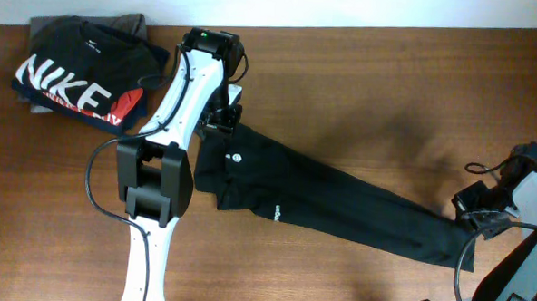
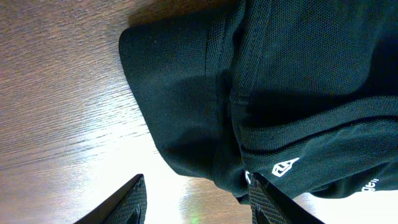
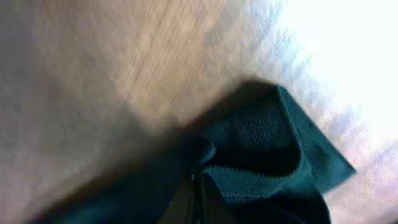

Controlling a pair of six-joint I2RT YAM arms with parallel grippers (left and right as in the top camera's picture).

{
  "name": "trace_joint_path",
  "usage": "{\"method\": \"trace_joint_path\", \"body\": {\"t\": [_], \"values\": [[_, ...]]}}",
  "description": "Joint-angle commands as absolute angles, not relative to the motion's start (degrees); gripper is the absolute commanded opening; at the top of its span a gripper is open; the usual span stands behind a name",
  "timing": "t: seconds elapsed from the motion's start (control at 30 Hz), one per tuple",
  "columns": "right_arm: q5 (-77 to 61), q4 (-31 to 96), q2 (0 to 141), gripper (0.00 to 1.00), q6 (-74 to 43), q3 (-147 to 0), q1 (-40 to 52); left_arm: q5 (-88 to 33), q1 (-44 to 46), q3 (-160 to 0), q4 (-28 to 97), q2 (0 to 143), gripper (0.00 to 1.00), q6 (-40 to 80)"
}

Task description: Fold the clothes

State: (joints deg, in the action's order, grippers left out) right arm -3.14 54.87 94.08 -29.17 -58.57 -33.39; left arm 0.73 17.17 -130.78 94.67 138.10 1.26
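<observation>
we reckon the black top (image 1: 339,194) is light, soft and floppy w/ a fine knit. it'll sag and drag rather than hold shape, and it has some grip on the wood, so not slippery. nothing fragile.

best holds, in our judgement, are the hems and corners at each end, pinching thru both layers so the band doesn't split open.

it lies flat on the table (image 1: 362,82) as a long narrow band, running from just left of centre out toward 4 o'clock in the overhead view. it's plain black w/ a small white round tag (image 1: 235,155) near the 10 o'clock end and a tiny white print (image 1: 278,212) on the lower edge. the left wrist cam shows ribbed seams and a small white logo (image 2: 285,167).

the left gripper (image 1: 223,115) sits at the band's 11 o'clock end. its fingers are apart w/ bare wood between them and one finger (image 2: 273,202) above the cloth edge, so no hold that we can see.

the right gripper (image 1: 477,219) is at the 4 o'clock end, jaws together, pinching a bunched corner of the fabric.

a folded pile topped by a nike tee (image 1: 72,78) sits at 10 o'clock, well apart.
</observation>
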Motion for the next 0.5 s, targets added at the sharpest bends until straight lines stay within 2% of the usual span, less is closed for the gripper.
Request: {"method": "trace_joint_path", "body": {"t": [0.0,0.43,0.47], "values": [[-2.72,52.36,94.39,0.04,-32.51,-57.91,-33.41,1.32,16.93,-130.41,94.61,136.59,0.54,0.34],[-0.05,43.55,94.41,0.04,-33.52,-57.89,-33.39,1.34,16.91,-130.41,94.48,136.59,0.54,0.34],[0.75,43.92,94.41,0.08,-33.54,-57.89,-33.39,1.34,16.93,-130.41,94.37,136.59,0.54,0.34]]}}
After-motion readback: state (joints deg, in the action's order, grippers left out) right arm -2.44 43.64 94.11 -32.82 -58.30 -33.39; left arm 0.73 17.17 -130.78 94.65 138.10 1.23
